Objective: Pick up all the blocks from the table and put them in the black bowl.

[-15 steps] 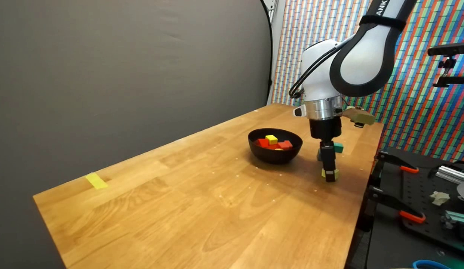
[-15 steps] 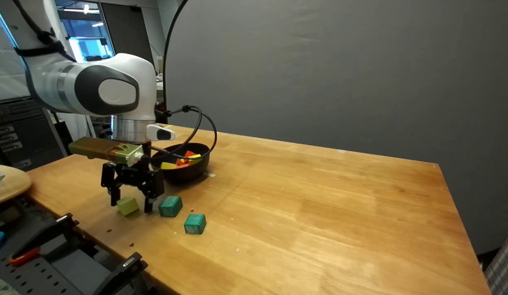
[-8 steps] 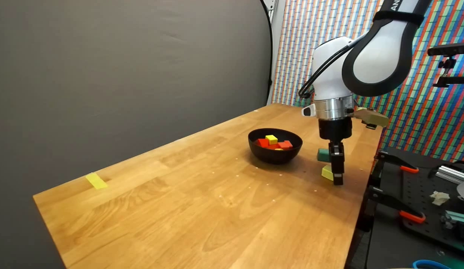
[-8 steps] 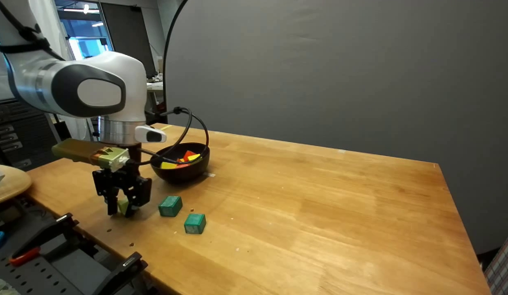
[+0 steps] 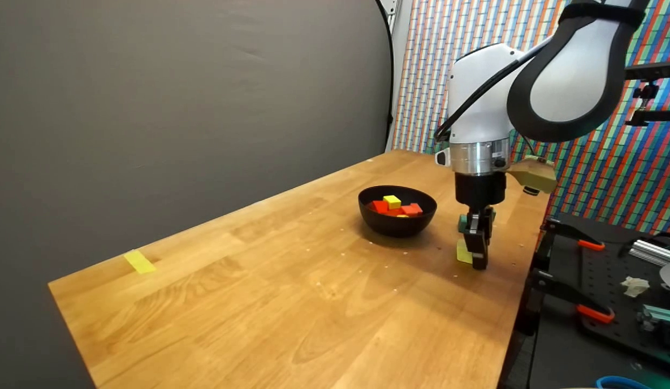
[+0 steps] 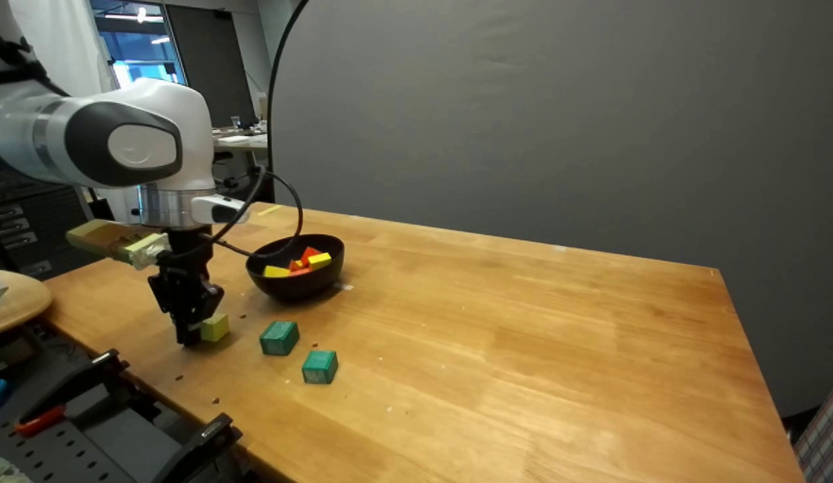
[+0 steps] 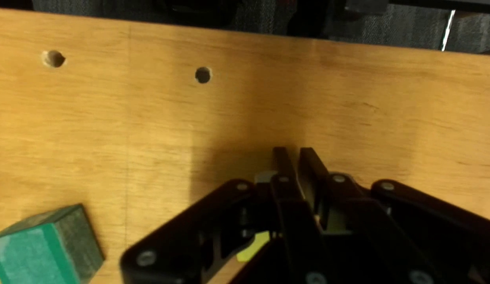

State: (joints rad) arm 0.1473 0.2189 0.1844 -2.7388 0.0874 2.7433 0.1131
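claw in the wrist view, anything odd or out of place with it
Yes: the claw is nearly shut with no block visible in its narrow gap, while the loose yellow block sits beside it in an exterior view. That looks odd for a pick, which would need the block in its grip.

Nothing legible in both exterior views or in wrist view: no word, brand, number or sign clear enough to read. In an exterior view, small pale patch (image 5: 496, 154) on metal collar (image 5: 472, 158) of arm (image 5: 483, 116), above worktop (image 5: 291, 302) near clamped long edge; too small to tell whether lettered. In an exterior view, tiny light marks (image 6: 213, 425) on black clamp (image 6: 188, 453) at same long edge; likewise too small to read.
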